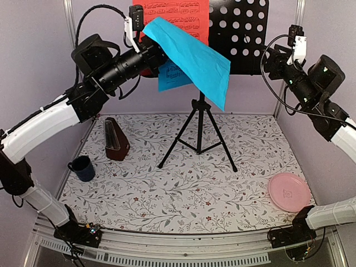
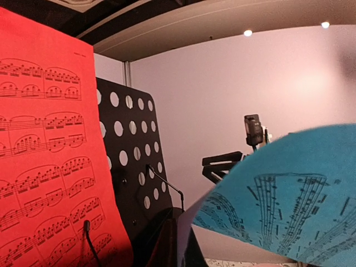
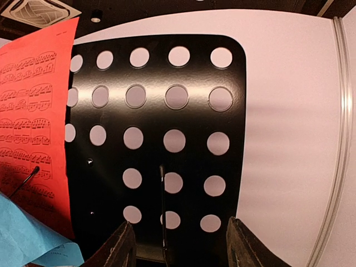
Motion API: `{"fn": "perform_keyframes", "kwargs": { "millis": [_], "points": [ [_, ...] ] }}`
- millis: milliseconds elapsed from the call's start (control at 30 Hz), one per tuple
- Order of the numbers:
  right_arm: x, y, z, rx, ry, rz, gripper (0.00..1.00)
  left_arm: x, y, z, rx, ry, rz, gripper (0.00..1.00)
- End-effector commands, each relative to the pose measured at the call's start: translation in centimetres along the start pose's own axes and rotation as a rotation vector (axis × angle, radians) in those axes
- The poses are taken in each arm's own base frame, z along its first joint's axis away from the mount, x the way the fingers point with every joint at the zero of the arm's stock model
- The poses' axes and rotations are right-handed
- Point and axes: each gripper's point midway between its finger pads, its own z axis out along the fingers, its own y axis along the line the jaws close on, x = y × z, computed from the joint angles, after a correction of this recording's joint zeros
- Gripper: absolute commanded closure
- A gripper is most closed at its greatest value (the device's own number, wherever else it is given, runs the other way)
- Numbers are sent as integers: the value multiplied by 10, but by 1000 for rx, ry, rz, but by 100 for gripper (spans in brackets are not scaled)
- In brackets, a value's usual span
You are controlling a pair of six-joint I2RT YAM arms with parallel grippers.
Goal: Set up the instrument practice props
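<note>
The black perforated music stand (image 1: pixel 239 33) stands on tripod legs at the back centre. A red sheet of music (image 1: pixel 178 16) rests on its left half. My left gripper (image 1: pixel 157 54) is shut on one edge of the cyan sheet (image 1: pixel 194 58), which droops to the right in front of the stand. In the left wrist view the cyan sheet (image 2: pixel 289 189) rises from my shut gripper (image 2: pixel 181 239), beside the red sheet (image 2: pixel 44 167). My right gripper (image 1: pixel 271 58) is open and empty, facing the stand's bare right half (image 3: pixel 161 111). The brown metronome (image 1: pixel 115 139) stands at the left.
A dark blue mug (image 1: pixel 83 168) sits near the left front of the floral mat. A pink plate (image 1: pixel 289 192) lies at the right front. The tripod legs (image 1: pixel 198 133) spread over the mat's middle. Wire page holders (image 3: pixel 162 206) stick up from the stand's ledge.
</note>
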Motion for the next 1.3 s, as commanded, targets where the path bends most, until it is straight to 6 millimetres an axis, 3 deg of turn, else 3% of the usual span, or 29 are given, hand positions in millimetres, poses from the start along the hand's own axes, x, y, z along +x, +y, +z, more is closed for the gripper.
{"fn": "perform_keyframes", "kwargs": {
  "millis": [0, 167, 300, 467, 667, 767, 1100, 1200, 1267],
  "points": [
    [-20, -12, 5, 63, -60, -18, 43, -17, 24, 19, -189, -50, -108, 100],
    [-22, -3, 1, 2, -72, -44, 49, -27, 45, 31, -306, -86, -213, 100],
    [-13, 18, -3, -118, -60, -79, 51, -13, 64, 40, -410, -52, -269, 100],
    [-1, 41, 0, -246, -19, -98, 56, -5, 72, 46, -452, -63, -309, 100],
    [-10, 64, 2, -378, -50, -87, 63, 5, 75, 52, -466, -49, -316, 100],
    [-9, 61, 12, -347, -46, -84, 63, 7, 79, 52, -488, -51, -314, 100],
    [-10, 15, 39, -60, -47, -62, 58, 6, 81, 54, -525, -75, -323, 100],
    [-12, 27, 37, -135, -64, -72, 60, 5, 82, 55, -542, -78, -324, 100],
    [-13, 46, 32, -247, -78, -81, 64, 6, 83, 55, -551, -78, -323, 100]
  ]
}}
